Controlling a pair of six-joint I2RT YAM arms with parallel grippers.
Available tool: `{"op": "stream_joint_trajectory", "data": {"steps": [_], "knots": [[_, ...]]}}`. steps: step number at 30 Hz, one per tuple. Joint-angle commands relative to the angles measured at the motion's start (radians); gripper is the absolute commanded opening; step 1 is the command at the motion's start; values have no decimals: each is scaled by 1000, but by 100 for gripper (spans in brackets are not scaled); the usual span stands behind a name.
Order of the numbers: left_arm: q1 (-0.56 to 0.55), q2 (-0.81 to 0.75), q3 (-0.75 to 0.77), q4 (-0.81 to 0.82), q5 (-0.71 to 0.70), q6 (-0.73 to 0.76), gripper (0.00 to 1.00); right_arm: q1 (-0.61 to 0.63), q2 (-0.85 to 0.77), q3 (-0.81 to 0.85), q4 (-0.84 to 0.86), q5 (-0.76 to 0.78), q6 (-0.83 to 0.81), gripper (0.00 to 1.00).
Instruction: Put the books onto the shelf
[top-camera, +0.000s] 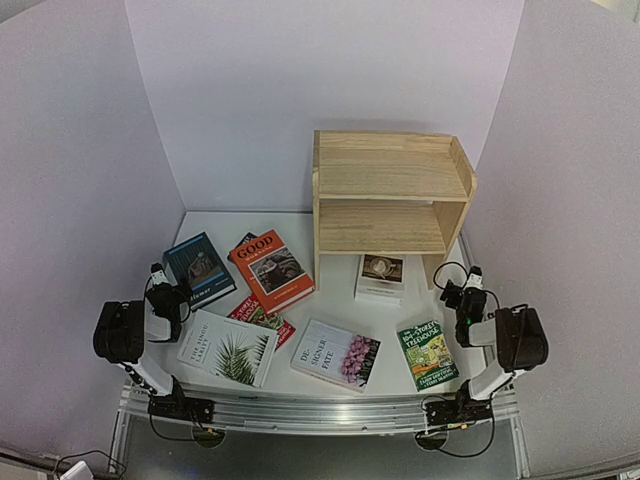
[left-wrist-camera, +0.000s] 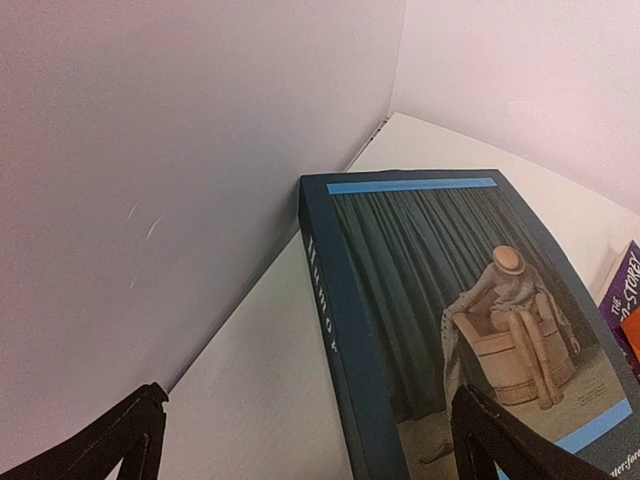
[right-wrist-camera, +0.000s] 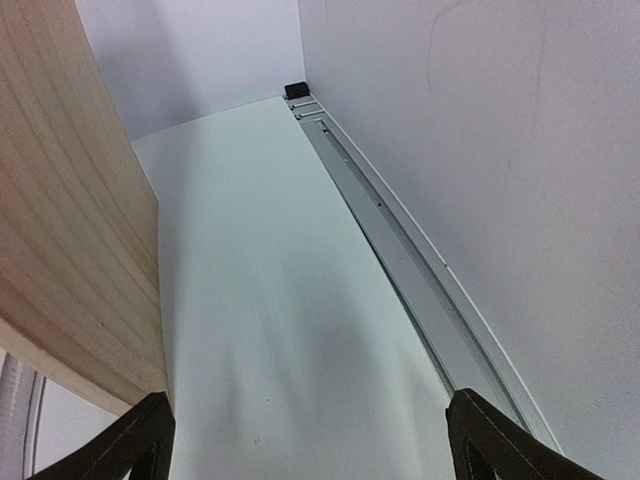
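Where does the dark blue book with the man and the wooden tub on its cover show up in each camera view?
Top external: the dark blue book lies flat at the left, beside the orange book.
Left wrist: it fills the centre and right, spine facing the wall.
Right wrist: not in it; only the shelf side panel shows.
Shared landmark: the white table.

You see only a strip of the red book (top-camera: 268, 322), tucked beneath the orange book (top-camera: 272, 270) and the palm-leaf book (top-camera: 228, 347). Your left wrist view cuts the blue book (left-wrist-camera: 430, 260) off at the bottom edge; your right wrist view crops the shelf (right-wrist-camera: 70, 230) to one panel.
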Motion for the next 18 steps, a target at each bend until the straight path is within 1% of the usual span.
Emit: {"op": "stream_joint_trajectory", "data": {"steps": [1, 3, 5, 6, 8, 9, 10, 12, 13, 14, 15, 18], "knots": [[4, -18, 26, -5, 8, 17, 100, 1, -169, 10, -87, 75, 25, 97], [4, -27, 28, -13, 22, 26, 100, 1, -322, 30, -207, 69, 35, 98], [4, -116, 66, -131, 107, 58, 100, 1, -444, 43, -355, 14, 30, 98], [4, -170, 103, -229, 168, 81, 100, 1, -510, 61, -454, -8, 41, 98], [5, -262, 201, -503, 281, 121, 100, 1, -632, 112, -650, -44, 70, 98], [4, -301, 252, -617, 335, 116, 100, 1, -673, 144, -752, -80, 85, 98], [2, -338, 291, -692, 368, 93, 100, 1, -712, 180, -844, -132, 94, 98], [-5, -417, 318, -764, 393, 36, 100, 1, -781, 249, -1000, -239, 100, 98], [-12, -467, 316, -785, 417, 26, 100, 1, -803, 281, -1087, -274, 105, 98], [-25, -510, 314, -809, 469, 43, 100, 1, -821, 315, -1168, -318, 109, 98], [-44, -543, 310, -832, 507, 54, 100, 1, -836, 349, -1224, -360, 113, 98], [-141, -640, 309, -941, 554, 59, 100, 3, -855, 431, -1400, -495, 138, 95]]}}
